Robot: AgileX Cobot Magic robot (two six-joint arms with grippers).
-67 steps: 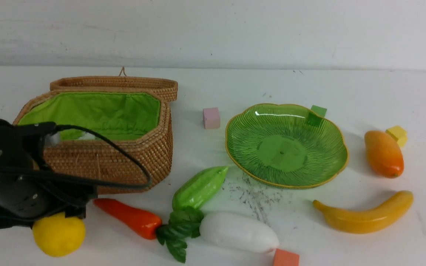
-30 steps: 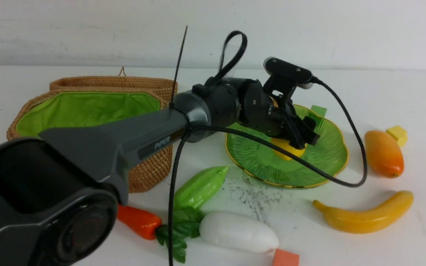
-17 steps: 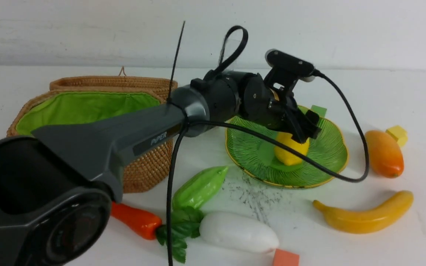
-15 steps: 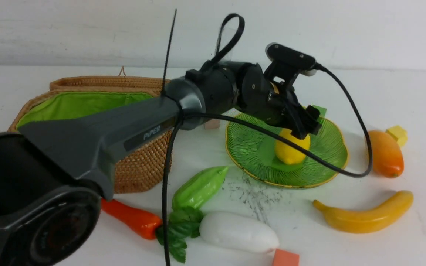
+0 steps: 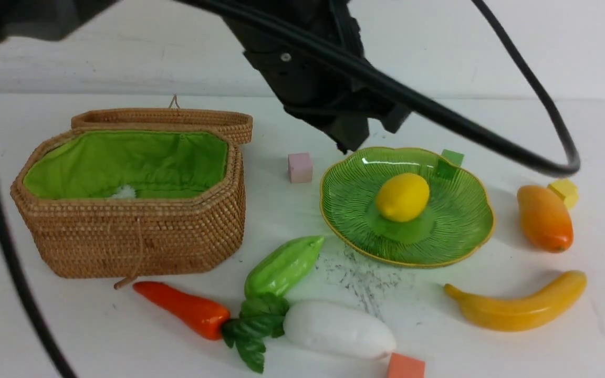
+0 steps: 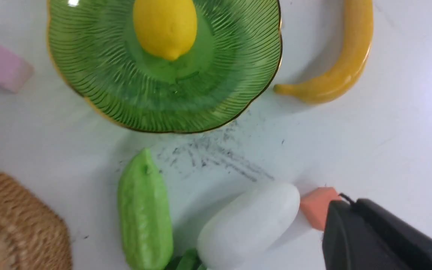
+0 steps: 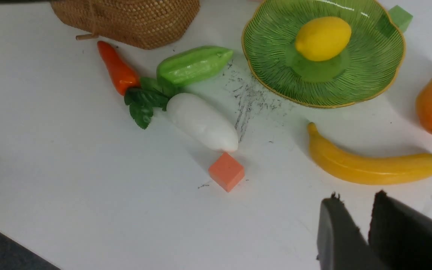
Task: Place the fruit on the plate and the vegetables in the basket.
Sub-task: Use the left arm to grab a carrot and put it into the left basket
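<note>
Lemon (image 5: 402,197) resting in green plate (image 5: 460,233), open wicker basket (image 5: 139,241), white scrap (image 5: 122,192) inside

Lemon (image 5: 402,197) now on plate (image 5: 462,239); left hand (image 5: 352,143) seemingly raised.

The front camera sits on the robot's side of the shallow green ribbed glass plate with the yellow rim (image 5: 460,231). It looks forward and a bit down, over the white table (image 5: 491,357) to the pale wall (image 5: 124,52) behind the plate, from far enough back to see all the toys.

The left wrist camera looks almost straight down, close above the plate's near edge.

The right wrist camera looks down at a slant from the plate's near side, farther off.

All three views share the plate, the round yellow toy lemon (image 5: 402,197) on it, the long yellow toy banana (image 5: 518,310) and the white toy radish (image 5: 339,331).
</note>
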